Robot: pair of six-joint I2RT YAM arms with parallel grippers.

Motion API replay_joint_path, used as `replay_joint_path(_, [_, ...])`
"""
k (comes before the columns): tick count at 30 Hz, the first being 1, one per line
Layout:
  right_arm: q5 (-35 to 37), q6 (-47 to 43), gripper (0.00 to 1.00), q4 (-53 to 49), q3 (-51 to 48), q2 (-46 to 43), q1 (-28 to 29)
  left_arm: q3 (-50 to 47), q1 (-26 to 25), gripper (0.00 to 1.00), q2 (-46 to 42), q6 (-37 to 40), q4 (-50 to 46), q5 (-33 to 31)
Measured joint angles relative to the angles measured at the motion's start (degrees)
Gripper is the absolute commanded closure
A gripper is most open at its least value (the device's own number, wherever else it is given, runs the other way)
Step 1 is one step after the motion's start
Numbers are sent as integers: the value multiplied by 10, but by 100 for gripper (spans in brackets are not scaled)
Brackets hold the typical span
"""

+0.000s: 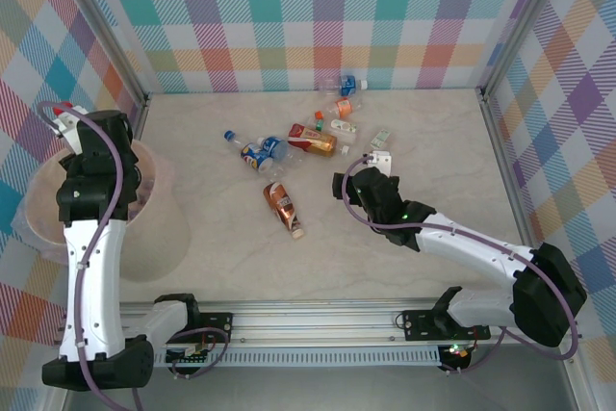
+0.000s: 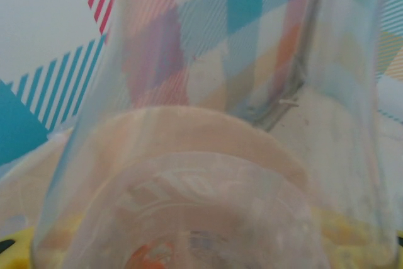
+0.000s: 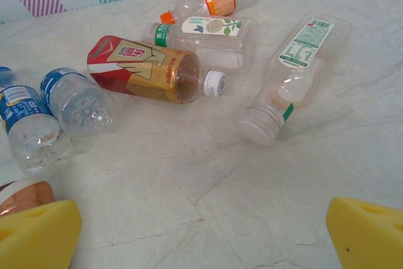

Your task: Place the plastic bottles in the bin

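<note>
Plastic bottles (image 3: 201,36) scattered on tabletop (image 3: 208,181), one over bin (image 1: 159,238)

Red-and-gold label (image 3: 132,67) carries Asian characters; others green-leaf, orange, blue, print unreadable. Right gripper (image 3: 201,234) jaws spread. Left gripper (image 1: 65,122) jaws pinch a clear bottle (image 2: 208,155).

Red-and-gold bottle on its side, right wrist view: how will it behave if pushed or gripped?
The red-and-gold bottle lies on its side on the smooth table, so a sideways push would probably roll it. Its wrap label hides the contents, so weight is uncertain. The round plastic body could slip or dent in the right claw.
</note>
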Motion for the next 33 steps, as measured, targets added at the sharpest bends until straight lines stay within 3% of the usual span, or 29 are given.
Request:
replay_joint_path(5, [0, -3, 0, -2, 3, 1, 0, -17, 57, 41, 14, 1, -21, 2])
replay_joint_path(9, [0, -6, 0, -3, 11, 8, 0, -40, 103, 39, 14, 10, -21, -31])
replay_joint_path(15, [-1, -18, 0, -5, 19, 19, 0, -82, 181, 23, 21, 1, -22, -56])
replay_joint_path(18, [-1, -22, 0, -10, 24, 21, 0, -82, 212, 21, 38, -11, -23, -61])
replay_joint_path(27, [-1, -23, 0, -22, 26, 21, 0, -54, 220, 13, 54, -38, -38, -60])
replay_joint_path(33, [-1, -23, 0, -25, 26, 21, 0, -23, 220, 11, 50, -49, -47, -21])
